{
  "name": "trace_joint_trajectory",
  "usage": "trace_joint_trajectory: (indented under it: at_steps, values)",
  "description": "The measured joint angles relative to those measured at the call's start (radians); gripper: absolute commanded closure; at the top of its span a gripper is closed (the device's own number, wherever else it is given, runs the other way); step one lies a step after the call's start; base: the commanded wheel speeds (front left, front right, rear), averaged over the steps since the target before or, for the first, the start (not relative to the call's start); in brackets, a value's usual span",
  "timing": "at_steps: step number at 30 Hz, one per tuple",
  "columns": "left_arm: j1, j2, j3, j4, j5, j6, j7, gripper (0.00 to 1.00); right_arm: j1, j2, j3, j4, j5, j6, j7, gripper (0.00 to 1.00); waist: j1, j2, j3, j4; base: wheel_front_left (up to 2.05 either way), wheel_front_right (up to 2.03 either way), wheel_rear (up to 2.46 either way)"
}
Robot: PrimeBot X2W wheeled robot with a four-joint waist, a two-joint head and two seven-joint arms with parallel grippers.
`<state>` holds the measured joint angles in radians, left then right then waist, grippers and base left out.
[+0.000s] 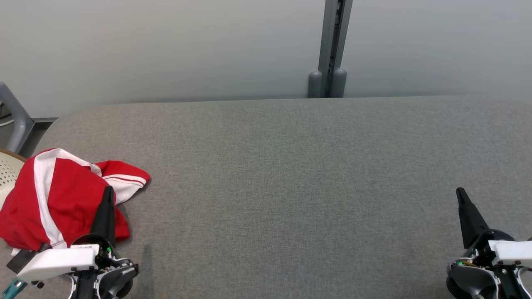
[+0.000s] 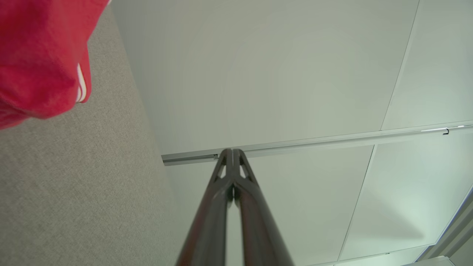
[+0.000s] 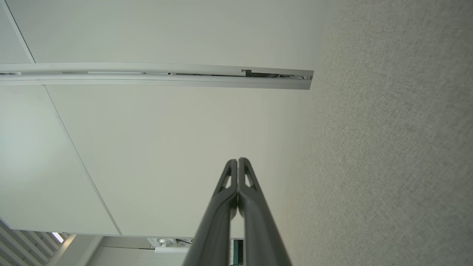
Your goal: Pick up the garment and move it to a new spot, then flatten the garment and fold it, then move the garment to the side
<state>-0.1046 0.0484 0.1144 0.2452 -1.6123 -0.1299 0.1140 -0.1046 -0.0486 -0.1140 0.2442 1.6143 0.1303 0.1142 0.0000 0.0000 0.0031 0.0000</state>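
Garment (image 1: 62, 195) first: you've got the red one with white stripes bunched in a heap at the lower left of the head view. It's lying on the grey fabric table (image 1: 291, 187), right at the table's left end. Its left side overlaps a pale perforated thing (image 1: 8, 174) at the frame's left border, and I can't tell what that is.

Your left tool (image 1: 109, 191) sits at the lower left of that view, fingers pointing up the frame. Its tip lines up over the right part of the heap, but I can't tell from there whether it touches the cloth. The left wrist view helps. There the two dark fingers (image 2: 218, 207) are pressed together with nothing between them, and the red cloth is off in the upper left corner, apart from the tip.

Your right tool (image 1: 460, 193) is at the lower right of the head view, over bare table and well apart from the garment. In the right wrist view its fingers (image 3: 258, 221) are pressed together too, gripping nothing.

Past the far edge of the table there's a plain pale wall (image 1: 166, 50) with a grey post (image 1: 332, 45) running up it at upper centre.
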Motion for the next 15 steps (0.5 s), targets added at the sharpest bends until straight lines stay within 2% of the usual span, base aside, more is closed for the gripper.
trace_joint_trajectory:
  at_steps: [15]
  values:
    - [0.000,0.000,0.000,0.000,0.000,0.000,0.000,1.00,0.000,0.000,0.000,0.000,0.000,0.000,0.000,1.00,0.0000,0.0000,0.000,0.000,0.00,0.00,0.00]
